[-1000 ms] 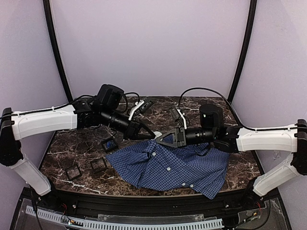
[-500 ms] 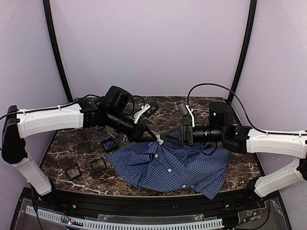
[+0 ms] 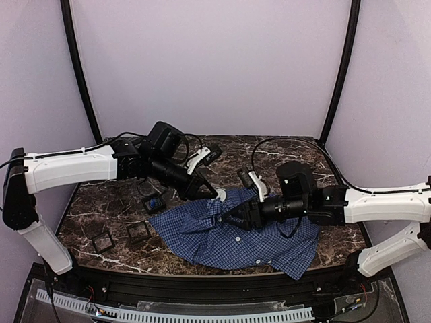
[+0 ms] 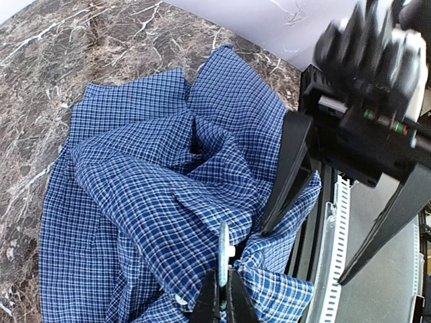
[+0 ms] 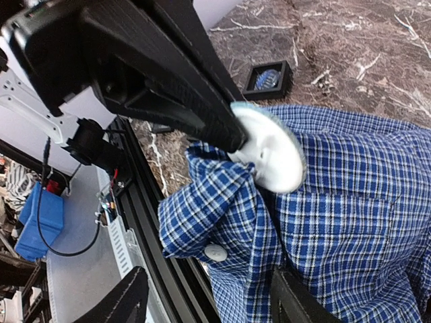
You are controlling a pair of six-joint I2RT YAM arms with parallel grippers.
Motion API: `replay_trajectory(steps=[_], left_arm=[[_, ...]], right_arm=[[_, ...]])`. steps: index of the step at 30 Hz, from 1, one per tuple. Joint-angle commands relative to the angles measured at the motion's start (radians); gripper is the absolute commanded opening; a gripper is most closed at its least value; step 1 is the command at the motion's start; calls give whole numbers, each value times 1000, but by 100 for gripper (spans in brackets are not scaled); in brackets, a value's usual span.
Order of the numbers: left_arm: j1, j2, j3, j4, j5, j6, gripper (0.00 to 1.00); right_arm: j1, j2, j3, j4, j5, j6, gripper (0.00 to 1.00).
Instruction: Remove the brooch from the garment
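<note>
The blue-and-white check shirt (image 3: 262, 239) lies bunched on the marble table, and it fills the left wrist view (image 4: 135, 175). A white round brooch (image 3: 220, 194) is pinned at its raised fold. My left gripper (image 3: 210, 192) is shut on the brooch, which shows edge-on (image 4: 223, 252) in the left wrist view and as a white disc (image 5: 269, 151) in the right wrist view. My left gripper (image 4: 223, 299) pulls the fabric up a little. My right gripper (image 3: 234, 217) is open just right of the brooch, its fingers (image 4: 289, 168) down on the shirt (image 5: 350, 202). It holds nothing.
Several small black open boxes stand left of the shirt (image 3: 153, 202), (image 3: 138, 232), (image 3: 102, 240). One of them holds something blue (image 5: 269, 77). The table's black front rail (image 3: 202, 286) runs close under the shirt. Cables loop behind both wrists.
My right gripper has dropped down and left onto the shirt beside the brooch. My left gripper stays shut on the brooch. The fabric has bunched up under it.
</note>
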Motion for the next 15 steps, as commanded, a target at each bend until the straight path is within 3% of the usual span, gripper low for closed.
replay_trajectory(steps=[1, 11, 15], left_arm=[[-11, -33, 20, -69, -94, 88, 1], [-72, 28, 80, -236, -516, 248, 1], [-73, 31, 79, -254, -591, 274, 1]], right_arm=[[51, 57, 69, -98, 125, -48, 58], [82, 104, 127, -128, 161, -80, 56], [83, 86, 122, -128, 171, -78, 56]])
